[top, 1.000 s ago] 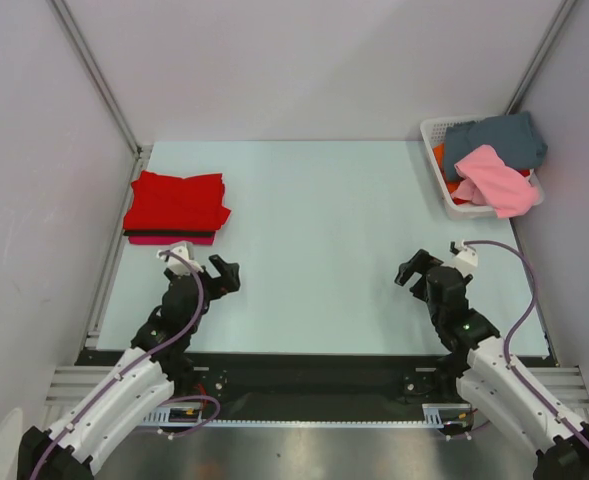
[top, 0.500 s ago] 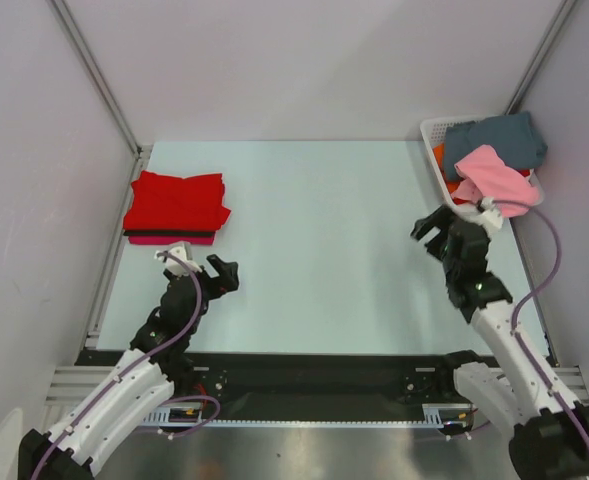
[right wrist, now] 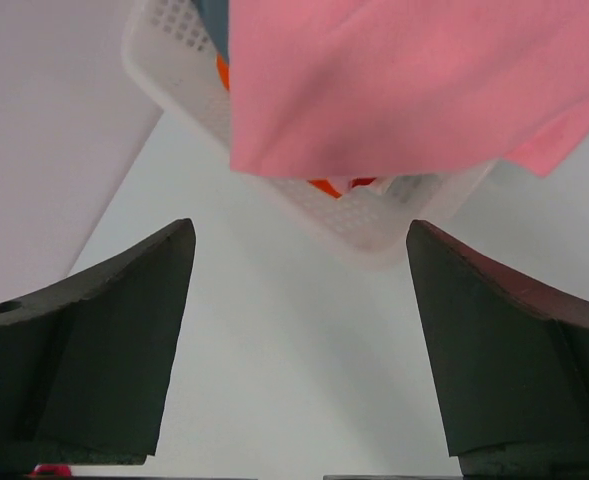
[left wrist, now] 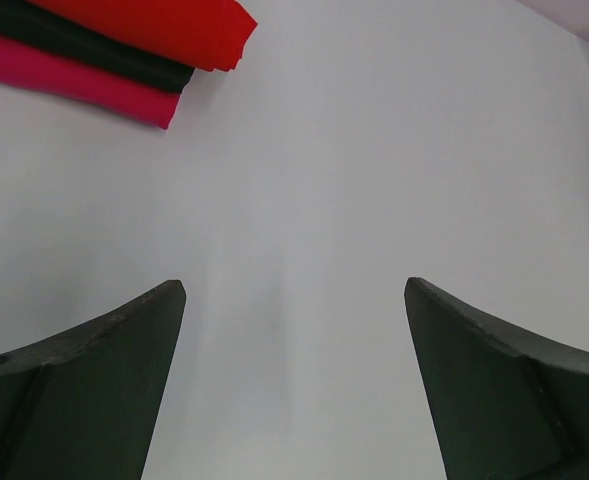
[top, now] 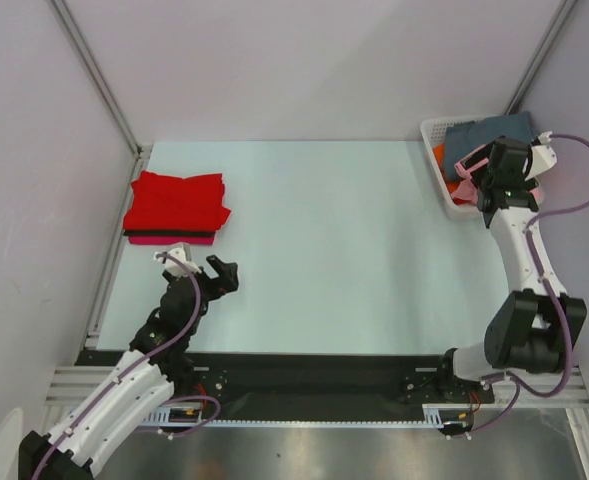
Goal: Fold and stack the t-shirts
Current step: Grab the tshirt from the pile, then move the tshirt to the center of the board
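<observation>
A folded stack of t-shirts lies at the table's far left, a red shirt (top: pixel 176 200) on top and a magenta one (top: pixel 170 240) underneath. In the left wrist view the red shirt (left wrist: pixel 164 22) and the magenta shirt (left wrist: pixel 69 78) sit at the top left, well ahead of the fingers. My left gripper (top: pixel 226 275) (left wrist: pixel 294 290) hovers open over bare table near the stack. My right gripper (top: pixel 489 180) (right wrist: pixel 299 235) is open and empty just in front of the light pink shirt (right wrist: pixel 404 80) (top: pixel 468 163). That shirt drapes over the basket's near rim, above an orange shirt (right wrist: pixel 324 187) and a grey-blue shirt (top: pixel 486 133).
The white slotted basket (top: pixel 433 132) (right wrist: pixel 374 222) stands at the far right corner against the right wall. Grey walls close in the table on the left, back and right. A dark layer (left wrist: pixel 94 45) shows between the red and magenta shirts in the stack.
My right arm has swung from the near right of the table out to the basket, its gripper now over the pink shirt. The left arm has barely moved.
</observation>
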Available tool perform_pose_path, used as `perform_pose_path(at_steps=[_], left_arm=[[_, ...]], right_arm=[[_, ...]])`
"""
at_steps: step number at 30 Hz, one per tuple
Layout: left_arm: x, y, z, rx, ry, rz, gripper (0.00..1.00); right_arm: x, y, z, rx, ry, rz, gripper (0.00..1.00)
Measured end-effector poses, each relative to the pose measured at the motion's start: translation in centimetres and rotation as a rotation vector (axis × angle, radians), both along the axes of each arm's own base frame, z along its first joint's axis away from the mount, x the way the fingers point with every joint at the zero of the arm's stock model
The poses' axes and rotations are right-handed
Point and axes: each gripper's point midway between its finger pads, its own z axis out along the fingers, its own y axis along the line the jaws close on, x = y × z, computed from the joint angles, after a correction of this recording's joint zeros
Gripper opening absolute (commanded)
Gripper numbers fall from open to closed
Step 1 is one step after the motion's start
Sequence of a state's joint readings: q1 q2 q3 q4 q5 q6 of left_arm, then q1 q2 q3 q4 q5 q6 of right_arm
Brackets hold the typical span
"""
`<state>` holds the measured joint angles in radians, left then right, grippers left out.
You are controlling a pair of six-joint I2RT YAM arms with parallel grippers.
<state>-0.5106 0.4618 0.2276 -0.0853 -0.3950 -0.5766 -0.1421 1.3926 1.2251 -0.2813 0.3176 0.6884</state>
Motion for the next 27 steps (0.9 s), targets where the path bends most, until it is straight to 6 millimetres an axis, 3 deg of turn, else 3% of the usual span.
perform_pose_path(at_steps=[4,8,9,11,12,15,17,20,23,25,27], left_arm=[[-0.1,0.1,-0.7,0.015,0.027,0.005,0.97],[-0.1,0.1,-0.7,0.015,0.028,0.006,0.97],[-0.1,0.1,-0.7,0.015,0.028,0.006,0.97],[-0.1,0.1,-0.7,0.016,0.028,0.006,0.97],[-0.1,0.1,-0.7,0.016,0.028,0.006,0.97],[-0.1,0.1,-0.7,0.016,0.028,0.006,0.98],[-0.1,0.1,-0.7,0.016,0.028,0.006,0.97],[0.0,0.1,-0.9,0.018,0.033,0.006,0.98],[0.0,0.1,-1.0,0.020,0.036,0.005,0.97],[0.0,0.1,-1.1,0.022,0.040,0.003,0.97],[0.0,0.1,-1.1,0.023,0.042,0.002,0.97]], right_arm=[[2.6,-1.7,-2.6,0.002,0.071,-0.037,0.93],[5.0,-3.4,-5.9,0.009,0.147,-0.073,0.80],[5.5,-3.6,-6.6,0.013,0.161,-0.080,0.55],[6.3,-4.0,-8.0,0.016,0.195,-0.087,0.24],[6.7,-4.0,-8.5,0.016,0.206,-0.089,0.03],[6.9,-3.7,-8.5,-0.001,0.222,-0.094,0.00],[6.9,-2.9,-7.2,-0.040,0.209,-0.086,0.00],[6.9,1.8,-3.2,-0.111,0.140,0.016,0.00],[6.5,10.0,2.5,-0.164,0.007,0.211,0.00],[5.1,16.8,7.1,-0.187,-0.106,0.382,0.00],[3.1,21.9,11.2,-0.191,-0.217,0.518,0.00]])
